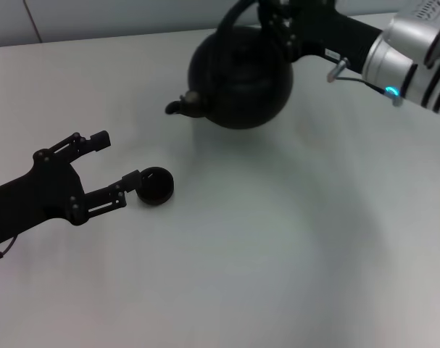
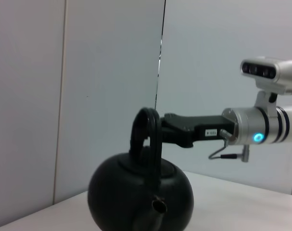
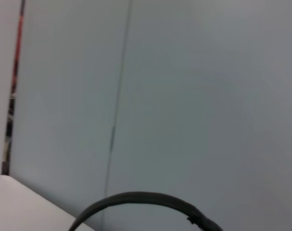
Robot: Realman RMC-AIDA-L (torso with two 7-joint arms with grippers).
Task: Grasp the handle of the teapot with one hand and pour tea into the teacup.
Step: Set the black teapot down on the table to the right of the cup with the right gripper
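the teapot (image 1: 241, 80) is held at 12 o'clock above the white table (image 1: 277, 254), spout aimed toward 9 o'clock. its lid is on, so its contents cannot be told. the right claw (image 1: 267, 18) is clamped on the handle (image 2: 146, 137), reaching in from 2 o'clock. the teacup (image 1: 155, 185) stands near the centre, toward 8 o'clock of the teapot and well apart from it; its inside looks dark. the left claw (image 1: 118, 159) lies at 9 o'clock, fingers spread apart, one fingertip well above the teacup.
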